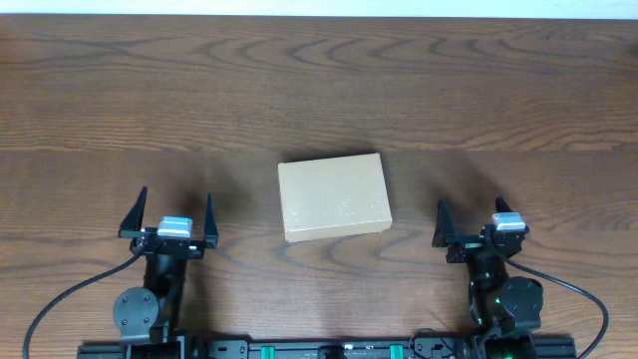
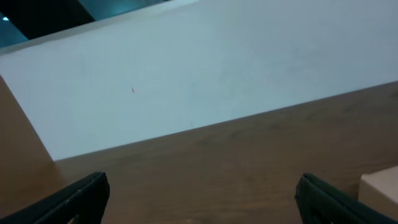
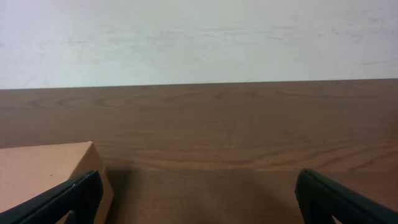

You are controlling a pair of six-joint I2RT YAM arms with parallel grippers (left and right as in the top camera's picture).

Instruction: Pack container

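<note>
At the middle of the worktop [image 1: 319, 90] lies the box [image 1: 334, 197], lid shut, its plain tan top facing up and its edges turned slightly off square with the worktop's edge. It sits between the two arms, roughly in line with their tips, touching neither. The left fingers [image 1: 135, 214] stand wide apart with nothing between them, well left of the box. In the left wrist view only a pale corner of the box [image 2: 380, 186] shows at the right edge, past the right-hand finger [image 2: 329, 199]. The right fingers [image 1: 442, 221] are spread just as wide and hold nothing, right of the box. Their own camera shows the box [image 3: 43, 177] beyond the left-hand finger [image 3: 62, 199], with a white wall [image 3: 199, 37] behind the worktop.
</note>
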